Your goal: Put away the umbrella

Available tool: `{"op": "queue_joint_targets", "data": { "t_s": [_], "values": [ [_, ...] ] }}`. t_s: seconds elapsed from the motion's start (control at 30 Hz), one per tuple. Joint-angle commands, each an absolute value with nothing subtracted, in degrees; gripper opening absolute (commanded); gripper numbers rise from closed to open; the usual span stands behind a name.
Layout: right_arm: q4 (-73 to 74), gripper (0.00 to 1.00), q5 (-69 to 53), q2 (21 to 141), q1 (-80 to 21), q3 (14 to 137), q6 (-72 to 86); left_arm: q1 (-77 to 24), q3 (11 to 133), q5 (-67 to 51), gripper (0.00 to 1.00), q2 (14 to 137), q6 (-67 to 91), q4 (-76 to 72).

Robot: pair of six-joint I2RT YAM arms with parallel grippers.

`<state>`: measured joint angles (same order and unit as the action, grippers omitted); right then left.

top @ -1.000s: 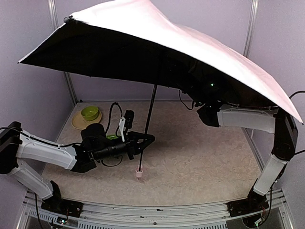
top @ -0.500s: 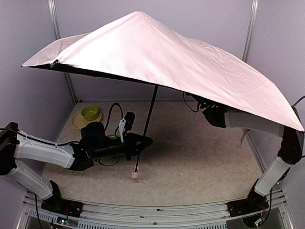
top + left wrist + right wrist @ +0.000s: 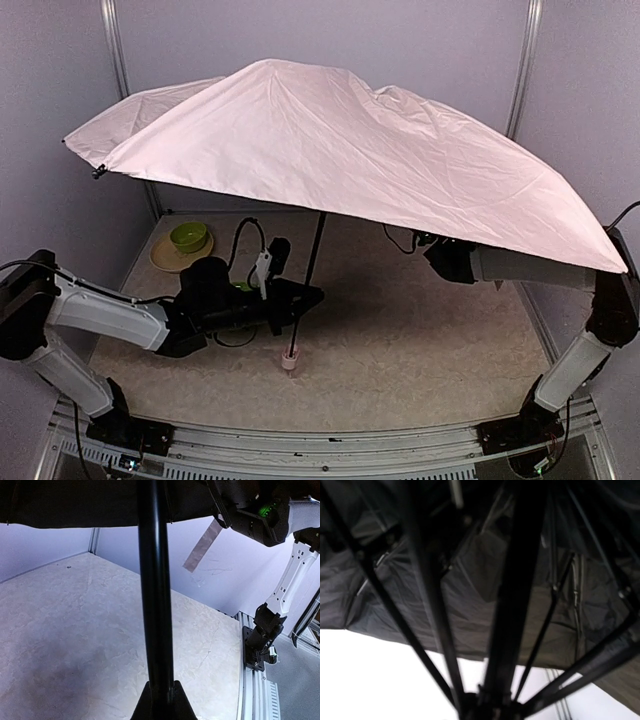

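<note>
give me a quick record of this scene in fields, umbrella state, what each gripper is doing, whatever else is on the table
umbrella: open, pale pink canopy spread above the table, handle down near the tabletop
left gripper: shut on the black shaft
right gripper: up under the canopy, apparently shut on the runner where the ribs meet
also on table: green bowl on a tan plate, far left corner
</note>
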<state>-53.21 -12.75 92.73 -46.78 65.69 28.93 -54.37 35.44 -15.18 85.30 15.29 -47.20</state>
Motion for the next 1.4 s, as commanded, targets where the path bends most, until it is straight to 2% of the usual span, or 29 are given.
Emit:
{"op": "queue_joint_targets", "data": {
  "t_s": [0.0, 0.27, 0.6, 0.73, 0.93, 1.17, 1.27, 1.33, 1.37],
  "values": [
    [-34.04, 0.00, -20.31, 95.99, -49.52, 61.13, 23.29, -54.69, 44.90, -13.92, 0.00, 83.80, 6.03, -72.98],
    [-33.81, 0.00, -18.17, 96.83, -50.06, 57.64, 24.61, -54.07, 48.63, -13.64, 0.00, 85.41, 3.38, -72.59],
    [-34.46, 0.00, -16.13, 96.83, -50.05, 55.31, 23.59, -53.53, 51.94, -17.87, 0.00, 92.40, 4.72, -81.67],
    [-35.91, 0.00, -14.32, 97.38, -49.89, 53.11, 23.43, -52.89, 51.07, -19.21, 0.00, 94.45, 6.45, -85.93],
    [-38.21, 0.00, -14.33, 95.36, -47.13, 51.09, 25.90, -52.12, 49.40, -19.05, 0.00, 95.49, 7.37, -83.69],
    [-34.76, 0.00, -8.16, 90.38, -45.25, 57.10, 25.50, -54.38, 41.80, -16.67, 0.01, 94.26, 9.03, -78.42],
    [-36.07, 0.00, -6.39, 88.98, -43.62, 58.84, 25.90, -56.25, 41.00, -15.11, 0.47, 93.94, 5.12, -69.30],
    [-37.02, 0.00, -5.57, 87.69, -41.49, 59.47, 25.85, -58.16, 41.26, -15.11, 0.63, 93.66, -0.71, -58.99],
    [-36.84, 0.00, -5.49, 87.06, -40.20, 60.09, 25.92, -59.13, 41.35, -16.38, 0.66, 93.57, -3.91, -53.80]
  ]
}}
